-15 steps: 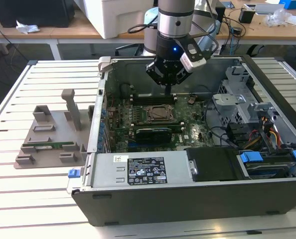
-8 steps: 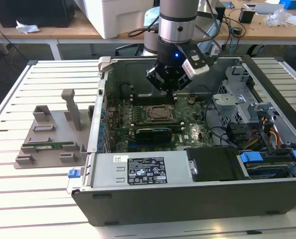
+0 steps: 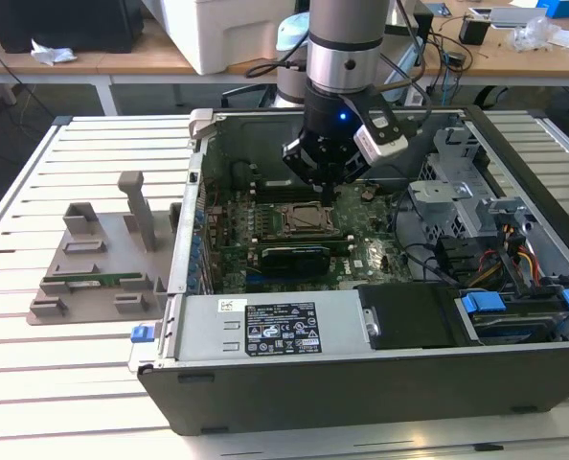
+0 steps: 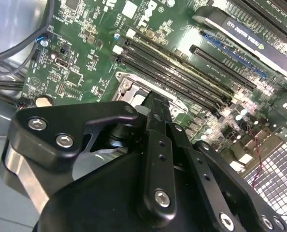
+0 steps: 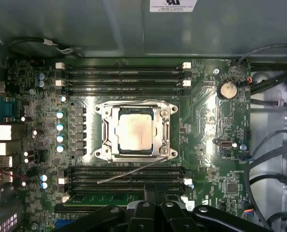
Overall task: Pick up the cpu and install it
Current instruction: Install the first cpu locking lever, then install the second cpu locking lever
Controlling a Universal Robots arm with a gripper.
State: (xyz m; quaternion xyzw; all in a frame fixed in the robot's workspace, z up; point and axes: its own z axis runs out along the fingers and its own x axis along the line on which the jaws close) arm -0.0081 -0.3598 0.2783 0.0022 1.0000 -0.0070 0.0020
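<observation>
Case: the open computer case [image 3: 294,379] lies on a white slatted table [image 3: 83,383] and takes the centre and right of the exterior view, its near wall in the lower part of the frame.
Tray: a grey plastic holder [image 3: 98,264] sits on the table at the left centre of the exterior view, just beside the case.
Gripper: the black gripper [image 3: 325,187] hangs inside the case, above the centre of the exterior view, over the motherboard [image 3: 294,235]. In the second wrist view the gripper [image 4: 155,104] has its fingers pressed together with no gap, and nothing is seen between them.
Cpu: the cpu [image 5: 135,130] lies flat in its socket, inside the metal frame [image 5: 103,133], at the centre of the first wrist view. The gripper is above it, not touching.
Lever: a thin metal lever [image 5: 129,173] lies tilted just below the socket in the first wrist view.
Memory slots: 2 groups of long black slots [image 5: 124,72] run across the frame above and below the socket in the first wrist view.
Far: desks with cables and boxes [image 3: 500,29] stand along the top of the exterior view.
</observation>
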